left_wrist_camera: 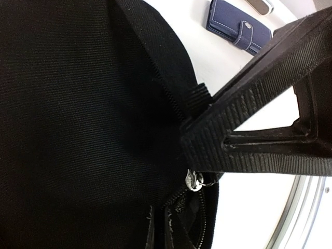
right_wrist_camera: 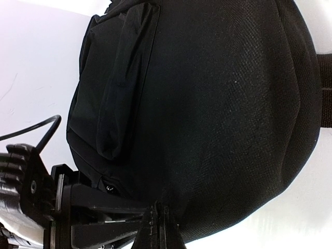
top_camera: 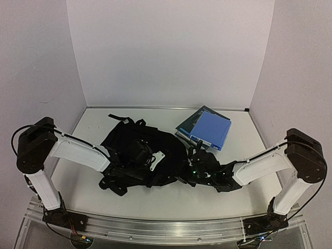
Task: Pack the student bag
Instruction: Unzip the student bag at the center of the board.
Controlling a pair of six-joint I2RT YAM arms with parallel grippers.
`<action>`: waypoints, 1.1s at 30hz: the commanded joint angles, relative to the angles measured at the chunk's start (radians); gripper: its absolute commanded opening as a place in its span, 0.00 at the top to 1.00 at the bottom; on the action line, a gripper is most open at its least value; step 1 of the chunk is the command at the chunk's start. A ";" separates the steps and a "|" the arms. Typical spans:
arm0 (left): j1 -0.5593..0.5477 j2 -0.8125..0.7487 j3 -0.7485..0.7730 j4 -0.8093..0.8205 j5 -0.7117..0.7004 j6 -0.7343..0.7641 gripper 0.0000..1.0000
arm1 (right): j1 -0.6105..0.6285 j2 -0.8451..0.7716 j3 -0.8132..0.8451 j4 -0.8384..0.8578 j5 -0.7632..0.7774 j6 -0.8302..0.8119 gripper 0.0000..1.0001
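Observation:
The student bag (top_camera: 145, 153) is a large black fabric backpack lying flat mid-table, its straps spread toward the back. My left gripper (top_camera: 122, 173) is at the bag's near-right edge. In the left wrist view my right gripper reaches in right above the silver zipper pull (left_wrist_camera: 194, 181), whose ring runs under it; the left gripper's own two fingertips show at the bottom centre. Below the pull the zipper gapes slightly. My right gripper (top_camera: 191, 169) is at the bag's near-right edge, and its fingertips (right_wrist_camera: 160, 218) are shut at the zipper pull.
A stack of blue books (top_camera: 205, 129) lies behind and to the right of the bag. A small dark-blue wallet (left_wrist_camera: 238, 26) lies on the white table to the right of the bag. The left arm (right_wrist_camera: 31, 192) shows in the right wrist view. White walls enclose three sides.

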 commanded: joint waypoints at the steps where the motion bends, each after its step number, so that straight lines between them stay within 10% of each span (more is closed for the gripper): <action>1: -0.012 0.009 0.025 -0.034 0.012 -0.036 1.00 | -0.005 -0.044 0.054 -0.061 0.087 -0.046 1.00; 33: -0.051 -0.327 -0.261 -0.160 -0.105 -0.340 0.95 | -0.190 -0.010 0.223 -0.262 0.055 -0.318 1.00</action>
